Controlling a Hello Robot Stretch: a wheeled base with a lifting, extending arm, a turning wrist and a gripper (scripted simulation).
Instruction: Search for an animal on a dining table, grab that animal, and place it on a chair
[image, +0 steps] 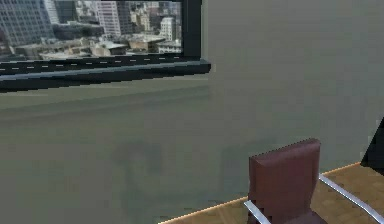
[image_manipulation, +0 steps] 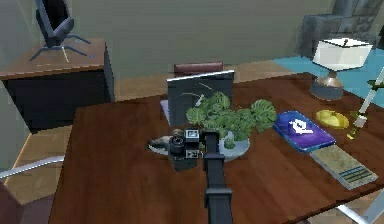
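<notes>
Forward view, left to right: a window (image: 95, 35) onto city towers above a dark sill, then bare grey-green wall, then a maroon chair (image: 285, 180) with metal arms at the lower right, on wood floor.

Arm side view: the arm (image_manipulation: 215, 185) ran up from the bottom edge across the dark wooden dining table (image_manipulation: 110, 165). The gripper (image_manipulation: 172, 148) was over the tabletop near its middle.

- Far left of the gripper, off the table: a dark sideboard (image_manipulation: 55, 85) with a dark screen-like thing (image_manipulation: 55, 25) on a stand on top.
- At the gripper's fingers: a small pale and brown thing, partly hidden.
- Straight beyond the gripper: a dark upright panel (image_manipulation: 198, 95), and behind it a reddish chair back (image_manipulation: 200, 68) at the table's far side.
- Just right of the gripper: a green leafy plant (image_manipulation: 240, 115).
- Farther right: a blue book (image_manipulation: 297, 125), a small yellow thing (image_manipulation: 335, 120), a striped book (image_manipulation: 345, 165) and a lamp (image_manipulation: 338, 55) with a white shade.

The state of the grip could not be told. With the pale and brown thing and plant behind the fingers, I could not tell whether anything was held. I also could not tell which of the table's small things was the animal.
</notes>
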